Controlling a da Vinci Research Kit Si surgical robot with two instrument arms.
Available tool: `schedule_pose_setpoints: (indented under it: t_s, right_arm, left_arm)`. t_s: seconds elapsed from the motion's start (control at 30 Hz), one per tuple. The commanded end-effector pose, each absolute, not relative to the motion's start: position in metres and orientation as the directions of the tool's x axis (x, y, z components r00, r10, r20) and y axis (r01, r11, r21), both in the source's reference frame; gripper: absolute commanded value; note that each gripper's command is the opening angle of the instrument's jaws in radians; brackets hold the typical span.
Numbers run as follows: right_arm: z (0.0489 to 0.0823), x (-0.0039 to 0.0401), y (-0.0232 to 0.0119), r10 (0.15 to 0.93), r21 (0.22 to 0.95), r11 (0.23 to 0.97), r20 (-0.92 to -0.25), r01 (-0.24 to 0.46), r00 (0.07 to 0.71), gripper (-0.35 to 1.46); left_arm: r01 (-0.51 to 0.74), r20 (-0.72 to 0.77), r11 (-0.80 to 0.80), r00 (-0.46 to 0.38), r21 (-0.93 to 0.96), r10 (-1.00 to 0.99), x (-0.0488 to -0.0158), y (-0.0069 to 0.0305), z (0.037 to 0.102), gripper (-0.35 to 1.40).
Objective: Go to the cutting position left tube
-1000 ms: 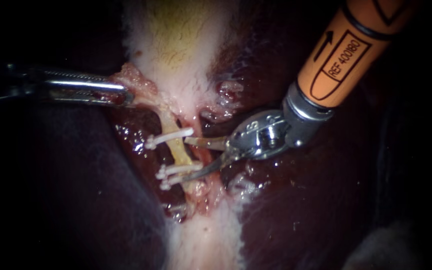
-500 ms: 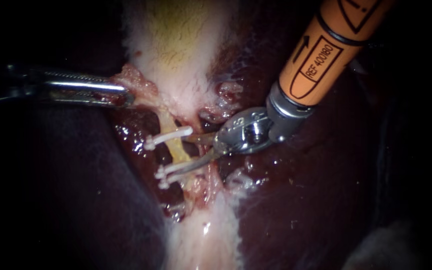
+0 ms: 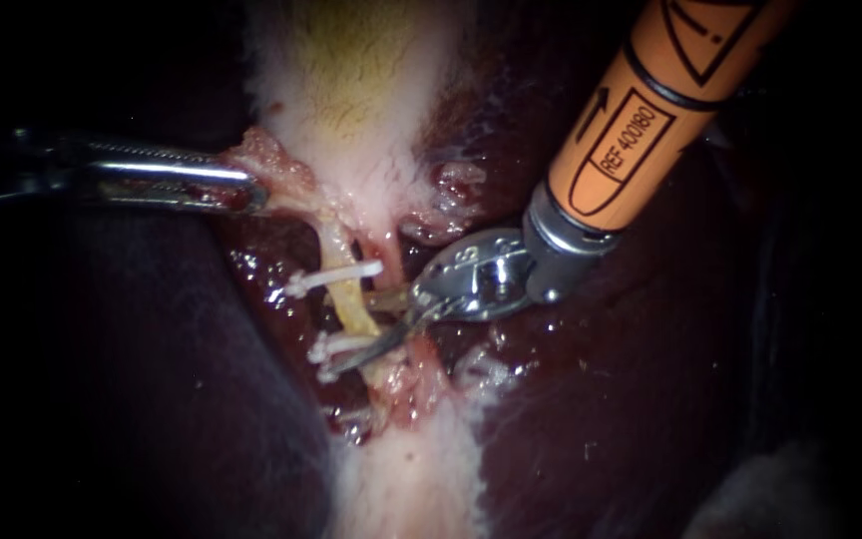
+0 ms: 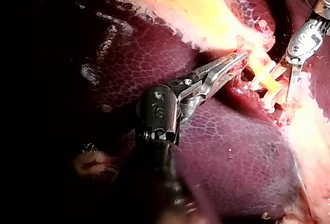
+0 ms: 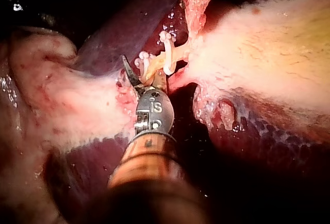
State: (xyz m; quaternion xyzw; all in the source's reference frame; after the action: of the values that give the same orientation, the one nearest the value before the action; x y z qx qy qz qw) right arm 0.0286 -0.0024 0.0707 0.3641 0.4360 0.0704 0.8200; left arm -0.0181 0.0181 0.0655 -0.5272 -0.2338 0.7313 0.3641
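1. Tube (image 3: 354,304): pale yellow. It runs down from the gallbladder (image 3: 351,90) across a dark red bed of liver (image 3: 601,399).
2. Upper clip (image 3: 336,276): white, set across the tube.
3. Lower clips (image 3: 339,347): two white ones close together, across the tube further from the gallbladder. A bare stretch of tube shows between them and the upper clip.
4. Your right instrument (image 3: 356,331): orange shaft, thin blades standing apart.
   - The bare stretch of tube lies between the blades.
   - One blade sits just beside the tube under the upper clip.
   - The other, longer blade slants along the lower clips.
   - Whether either blade touches the tube cannot be told. Nothing is pinched.
   - In the right wrist view the blades (image 5: 144,74) straddle the same clipped stretch.
5. Your left instrument (image 3: 249,195): jaws clamped on a ragged pink flap (image 3: 271,160) at the gallbladder's edge, well apart from the blades. The left wrist view shows the same hold (image 4: 240,59).
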Motion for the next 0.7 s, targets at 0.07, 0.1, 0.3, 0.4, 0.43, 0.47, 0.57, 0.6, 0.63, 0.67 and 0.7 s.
schedule_pose_setpoints:
  t_s: [0.07, 0.1, 0.3, 0.4, 0.43, 0.47, 0.57, 0.6, 0.63, 0.67, 0.7]
  right_arm:
    - [0.0704, 0.0290, -0.0026, 0.439, 0.663, 0.719, -0.666, 0.209, 0.602, 1.30]
    - [0.0703, 0.0294, -0.0028, 0.445, 0.667, 0.714, -0.667, 0.213, 0.598, 1.30]
    - [0.0697, 0.0309, -0.0032, 0.492, 0.694, 0.686, -0.666, 0.221, 0.561, 1.30]
    - [0.0697, 0.0316, -0.0033, 0.514, 0.706, 0.675, -0.659, 0.215, 0.549, 1.30]
    - [0.0697, 0.0318, -0.0032, 0.520, 0.709, 0.673, -0.657, 0.212, 0.546, 1.30]
    - [0.0697, 0.0321, -0.0032, 0.530, 0.712, 0.671, -0.655, 0.206, 0.538, 1.30]
    - [0.0698, 0.0329, -0.0031, 0.552, 0.718, 0.668, -0.653, 0.193, 0.518, 1.30]
    - [0.0699, 0.0331, -0.0030, 0.559, 0.722, 0.665, -0.650, 0.190, 0.515, 1.30]
    - [0.0700, 0.0334, -0.0030, 0.568, 0.725, 0.663, -0.648, 0.184, 0.507, 1.30]
    - [0.0700, 0.0337, -0.0030, 0.570, 0.726, 0.663, -0.648, 0.183, 0.504, 1.30]
    - [0.0701, 0.0340, -0.0030, 0.576, 0.729, 0.661, -0.645, 0.177, 0.502, 1.30]
  left_arm:
    - [-0.286, -0.601, -0.625, -0.179, -0.726, 0.779, -0.0182, 0.0180, 0.0656, -0.35]
    - [-0.286, -0.601, -0.625, -0.179, -0.726, 0.779, -0.0182, 0.0181, 0.0656, -0.35]
    - [-0.286, -0.601, -0.625, -0.179, -0.726, 0.779, -0.0183, 0.0181, 0.0657, -0.35]
    - [-0.286, -0.601, -0.625, -0.179, -0.726, 0.779, -0.0183, 0.0181, 0.0657, -0.35]
    - [-0.286, -0.601, -0.625, -0.179, -0.726, 0.779, -0.0183, 0.0181, 0.0657, -0.35]
    - [-0.286, -0.601, -0.625, -0.179, -0.726, 0.779, -0.0183, 0.0182, 0.0658, -0.35]
    - [-0.286, -0.601, -0.625, -0.179, -0.726, 0.779, -0.0183, 0.0182, 0.0658, -0.35]
    - [-0.286, -0.601, -0.625, -0.179, -0.726, 0.779, -0.0183, 0.0182, 0.0658, -0.35]
    - [-0.286, -0.601, -0.625, -0.179, -0.726, 0.779, -0.0183, 0.0182, 0.0658, -0.35]
    - [-0.286, -0.601, -0.625, -0.179, -0.726, 0.779, -0.0183, 0.0182, 0.0658, -0.35]
    - [-0.286, -0.601, -0.625, -0.179, -0.726, 0.779, -0.0183, 0.0182, 0.0658, -0.35]
